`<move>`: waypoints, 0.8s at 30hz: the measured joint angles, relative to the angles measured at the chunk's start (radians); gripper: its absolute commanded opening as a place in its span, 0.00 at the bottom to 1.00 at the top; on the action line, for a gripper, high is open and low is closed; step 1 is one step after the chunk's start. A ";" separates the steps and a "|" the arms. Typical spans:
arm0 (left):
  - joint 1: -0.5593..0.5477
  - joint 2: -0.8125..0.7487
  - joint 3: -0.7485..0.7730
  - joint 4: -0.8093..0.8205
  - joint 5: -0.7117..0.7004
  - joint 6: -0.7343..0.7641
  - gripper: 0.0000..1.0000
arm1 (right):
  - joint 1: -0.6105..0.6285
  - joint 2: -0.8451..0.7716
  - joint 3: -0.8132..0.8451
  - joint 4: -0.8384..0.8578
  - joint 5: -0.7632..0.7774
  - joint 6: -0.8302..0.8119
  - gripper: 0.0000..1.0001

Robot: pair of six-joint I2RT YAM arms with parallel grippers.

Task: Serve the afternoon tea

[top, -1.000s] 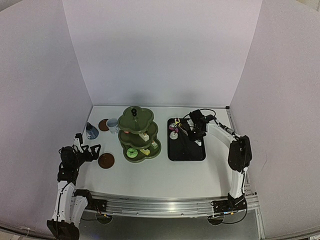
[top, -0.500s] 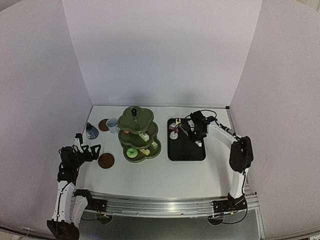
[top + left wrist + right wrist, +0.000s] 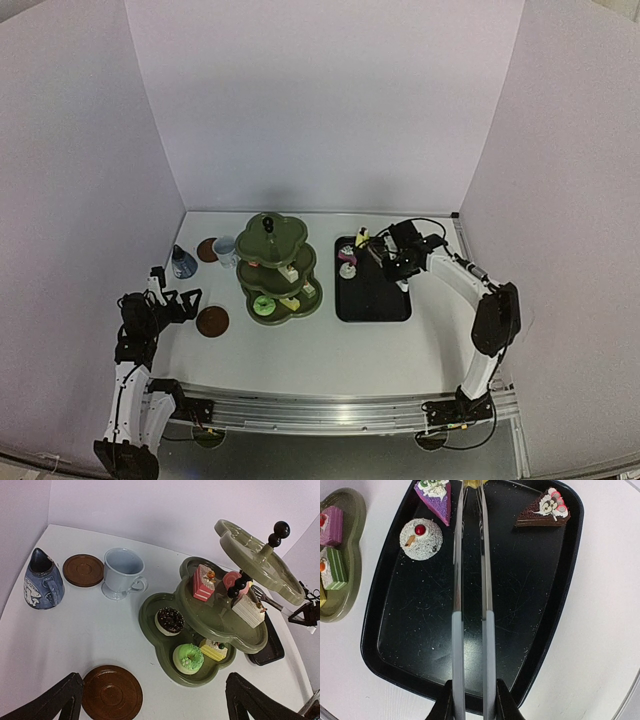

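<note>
Tongs [image 3: 458, 570] have raised yellow cake [image 3: 362, 237] above tray [image 3: 545, 605].

The location is a robotics laboratory test cell. A white worktop [image 3: 330, 350] is enclosed on three sides by plain, pale upright panels: a far panel [image 3: 320, 100], a left panel [image 3: 70, 200] and a right panel [image 3: 570, 220]. An aluminium rail [image 3: 320, 405] runs along the near edge of the worktop and carries the bolted bases of the left arm [image 3: 125, 385] and the right arm [image 3: 495, 318]. Exposed black cables [image 3: 487, 385] run beside the right arm down to its base.
</note>
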 measured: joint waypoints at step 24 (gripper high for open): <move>0.000 -0.013 0.000 0.000 0.000 0.000 1.00 | 0.390 -0.252 0.351 -0.014 0.122 0.020 0.00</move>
